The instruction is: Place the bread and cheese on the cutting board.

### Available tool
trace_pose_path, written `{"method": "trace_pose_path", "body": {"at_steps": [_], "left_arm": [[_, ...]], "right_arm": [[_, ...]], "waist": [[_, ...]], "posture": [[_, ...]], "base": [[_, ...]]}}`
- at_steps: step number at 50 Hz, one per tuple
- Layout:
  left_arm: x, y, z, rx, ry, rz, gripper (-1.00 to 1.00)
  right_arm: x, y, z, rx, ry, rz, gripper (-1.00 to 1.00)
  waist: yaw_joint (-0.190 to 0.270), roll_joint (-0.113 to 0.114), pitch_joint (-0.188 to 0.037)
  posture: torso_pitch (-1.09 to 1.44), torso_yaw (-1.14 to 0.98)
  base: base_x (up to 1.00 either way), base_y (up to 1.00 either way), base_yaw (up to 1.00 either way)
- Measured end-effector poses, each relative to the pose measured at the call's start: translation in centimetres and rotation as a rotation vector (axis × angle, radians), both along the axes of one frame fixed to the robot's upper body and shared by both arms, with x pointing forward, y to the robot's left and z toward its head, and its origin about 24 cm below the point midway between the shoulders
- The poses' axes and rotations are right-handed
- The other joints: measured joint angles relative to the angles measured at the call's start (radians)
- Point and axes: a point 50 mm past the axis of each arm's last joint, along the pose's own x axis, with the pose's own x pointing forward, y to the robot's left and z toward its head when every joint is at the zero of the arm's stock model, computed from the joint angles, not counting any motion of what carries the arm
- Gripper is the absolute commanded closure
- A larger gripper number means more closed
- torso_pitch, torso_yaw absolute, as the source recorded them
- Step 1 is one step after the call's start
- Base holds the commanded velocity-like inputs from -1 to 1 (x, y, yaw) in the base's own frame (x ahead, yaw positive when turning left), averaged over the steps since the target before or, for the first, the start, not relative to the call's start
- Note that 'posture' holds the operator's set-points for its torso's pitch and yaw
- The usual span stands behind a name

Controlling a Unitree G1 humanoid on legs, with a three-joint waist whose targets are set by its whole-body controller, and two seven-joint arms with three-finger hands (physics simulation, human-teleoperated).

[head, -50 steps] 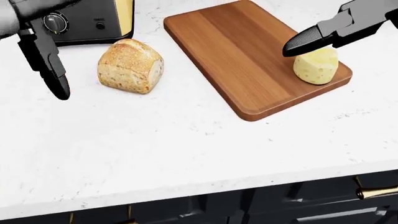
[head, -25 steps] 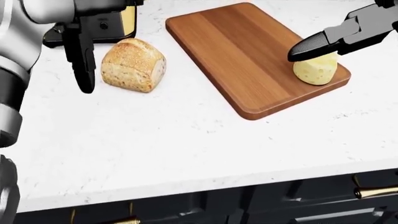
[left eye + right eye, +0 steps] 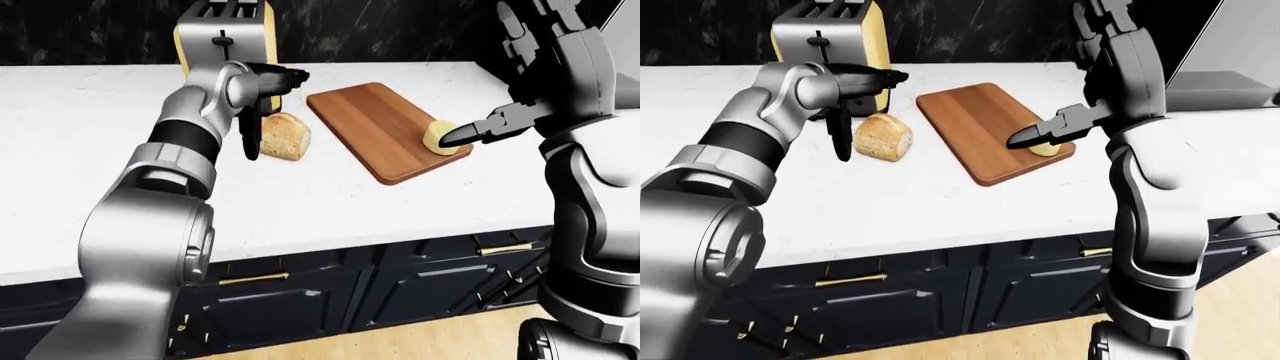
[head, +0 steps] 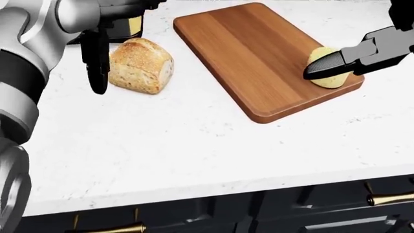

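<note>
A crusty bread loaf lies on the white counter, left of the wooden cutting board. My left hand is open at the loaf: one black finger hangs down just left of it, and the others reach over its top toward the toaster. A yellow cheese wedge rests on the board's lower right corner. My right hand is open, its black fingers pointing left across the cheese and hiding its middle.
A silver and yellow toaster stands right above the bread, against the dark wall. The counter's near edge runs above dark cabinets with brass handles. A grey appliance sits at the far right.
My left hand has swung right, from well clear of the loaf to right beside it. My right hand has sunk lower over the cheese. The view shifted slightly.
</note>
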Motion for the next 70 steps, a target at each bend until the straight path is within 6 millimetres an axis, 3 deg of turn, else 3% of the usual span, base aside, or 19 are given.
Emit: {"method": "trace_pose_path", "body": {"at_steps": [9, 18, 36, 44, 54, 66, 67, 68, 70], "left_arm": [[0.1, 0.5, -0.3, 0.048, -0.006, 0.035, -1.0], [0.2, -0.1, -1.9, 0.111, 0.017, 0.04, -1.0], [0.3, -1.3, -1.2, 0.27, -0.037, 0.042, -1.0], [0.2, -2.5, -1.6, 0.269, -0.022, 0.014, -1.0], [0.2, -3.0, -3.6, 0.266, 0.006, 0.003, -1.0], [0.1, -2.9, -4.4, 0.26, 0.051, 0.016, -1.0], [0.1, -2.9, -4.4, 0.257, 0.053, 0.017, -0.78], [0.1, -2.9, -4.4, 0.254, 0.052, 0.018, -0.22], [0.1, -3.0, -4.5, 0.245, 0.041, 0.018, -0.15]], "right_arm": [[0.2, -0.1, -0.6, 0.008, 0.01, -0.007, -1.0], [0.0, -0.3, -0.9, 0.016, 0.01, -0.018, -1.0], [-0.9, -1.1, -2.5, 0.053, 0.028, -0.042, -1.0], [-1.6, -1.5, -2.9, 0.063, 0.025, -0.058, -1.0], [-2.2, -1.9, -3.1, 0.077, 0.024, -0.075, -1.0], [-2.4, -2.0, -3.3, 0.087, 0.03, -0.077, -1.0], [-2.4, -2.0, -3.4, 0.088, 0.031, -0.078, -1.0], [-2.4, -2.0, -3.6, 0.091, 0.033, -0.079, -1.0], [-2.4, -2.0, -3.8, 0.093, 0.039, -0.08, -1.0]], "waist": [[-0.003, 0.004, -0.005], [-0.001, 0.0, -0.004], [-0.002, -0.006, -0.004], [0.001, -0.009, -0.007], [-0.001, -0.01, -0.007], [0.0, -0.012, -0.009], [0.001, -0.012, -0.009], [0.001, -0.012, -0.01], [0.001, -0.012, -0.01]], "posture": [[0.0, 0.0], [0.0, 0.0], [0.0, 0.0], [0.0, 0.0], [0.0, 0.0], [0.0, 0.0], [0.0, 0.0], [0.0, 0.0], [0.0, 0.0]], "base": [[0.0, 0.0, 0.0], [0.0, 0.0, 0.0], [0.0, 0.0, 0.0], [0.0, 0.0, 0.0], [0.0, 0.0, 0.0], [0.0, 0.0, 0.0], [0.0, 0.0, 0.0], [0.0, 0.0, 0.0], [0.0, 0.0, 0.0]]}}
